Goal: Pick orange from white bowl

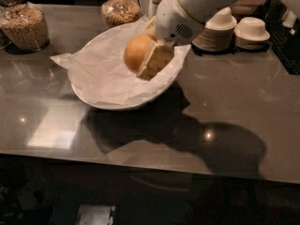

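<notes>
The orange (136, 52) is round, dimpled and fist-sized. My gripper (149, 55) is shut on it, one pale finger (155, 61) across its right side. It hangs lifted above the white bowl (101, 102), over the bowl's right half. The bowl is wide and lined with crinkled white paper (103, 74). The white arm comes down from the upper right and hides the bowl's far right rim.
Two glass jars of grain stand at the back, one at the left (26, 25) and one at the centre (121, 8). Stacks of pale small bowls and plates (236, 29) sit at the back right. The dark counter's front edge (140, 165) runs across below.
</notes>
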Available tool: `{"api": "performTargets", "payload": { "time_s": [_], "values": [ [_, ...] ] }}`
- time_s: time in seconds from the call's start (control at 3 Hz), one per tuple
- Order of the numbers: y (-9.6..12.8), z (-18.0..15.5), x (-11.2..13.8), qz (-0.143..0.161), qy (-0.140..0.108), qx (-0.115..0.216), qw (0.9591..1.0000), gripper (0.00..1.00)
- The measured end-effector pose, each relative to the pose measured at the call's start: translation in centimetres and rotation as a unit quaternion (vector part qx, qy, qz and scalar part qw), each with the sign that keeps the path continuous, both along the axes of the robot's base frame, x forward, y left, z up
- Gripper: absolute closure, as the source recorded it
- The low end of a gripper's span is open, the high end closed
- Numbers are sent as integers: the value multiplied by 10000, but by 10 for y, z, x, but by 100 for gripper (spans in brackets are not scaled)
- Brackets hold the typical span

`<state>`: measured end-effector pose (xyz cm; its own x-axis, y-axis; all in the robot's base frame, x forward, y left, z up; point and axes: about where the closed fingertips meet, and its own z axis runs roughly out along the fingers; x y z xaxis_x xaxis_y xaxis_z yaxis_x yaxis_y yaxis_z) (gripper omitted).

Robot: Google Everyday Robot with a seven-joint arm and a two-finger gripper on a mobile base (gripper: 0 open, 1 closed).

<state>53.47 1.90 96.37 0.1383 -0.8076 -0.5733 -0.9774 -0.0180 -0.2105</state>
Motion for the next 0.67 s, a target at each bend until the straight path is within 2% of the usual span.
{"api": "performTargets", "payload": {
  "time_s": [0.33,0.67],
  "values": [
    [0,44,-35,303,-610,335,9971,100],
    [3,64,-69,650,-1097,776,9888,100]
  ]
}}
